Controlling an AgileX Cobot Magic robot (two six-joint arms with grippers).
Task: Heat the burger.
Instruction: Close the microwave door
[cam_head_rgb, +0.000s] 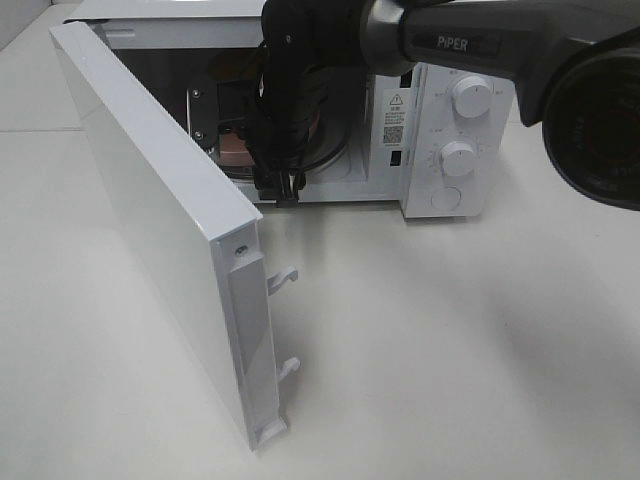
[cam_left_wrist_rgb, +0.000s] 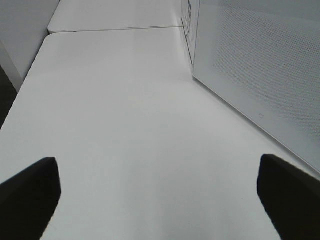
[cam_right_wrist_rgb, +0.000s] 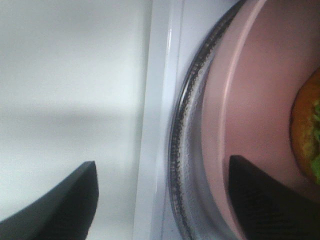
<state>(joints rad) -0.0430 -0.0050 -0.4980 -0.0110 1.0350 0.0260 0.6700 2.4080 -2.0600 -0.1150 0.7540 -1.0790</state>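
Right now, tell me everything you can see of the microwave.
The microwave is white and boxy, standing on the white table. Its door is swung wide open, with two hooks on its free edge. The front carries two round knobs, a round button below and a warning sticker. Inside, a glass turntable holds a pink plate with the burger. The right gripper reaches into the opening, jaws apart; contact with the microwave is unclear.

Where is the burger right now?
The burger sits on the pink plate on the glass turntable inside the open microwave; the right arm hides it in the exterior high view.
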